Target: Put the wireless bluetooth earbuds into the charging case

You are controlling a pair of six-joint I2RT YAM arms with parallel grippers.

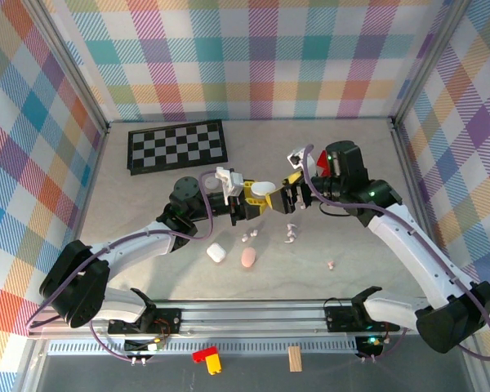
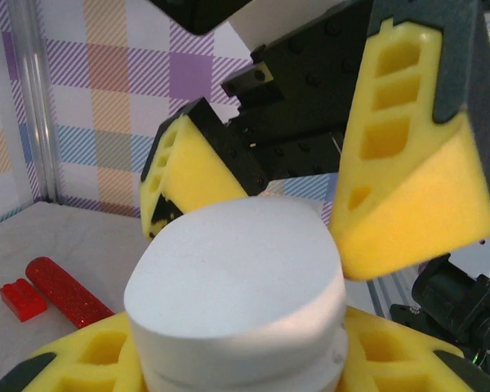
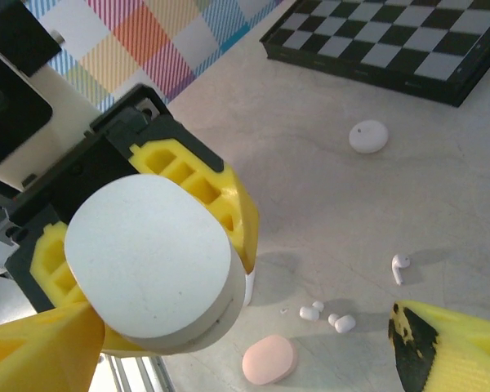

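One case [image 3: 147,253] sits gripped in the left pincer [image 1: 260,200]; the open right pincer [image 1: 292,196] should pinch just its top half.

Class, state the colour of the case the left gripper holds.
White case; clearest in right wrist view.

Pastel plaid walls [image 1: 253,57] close in from 9 through 12 to 3 o'clock. Pale stone-look tabletop [image 1: 261,135]; metal rail [image 1: 253,314] at 6 o'clock.
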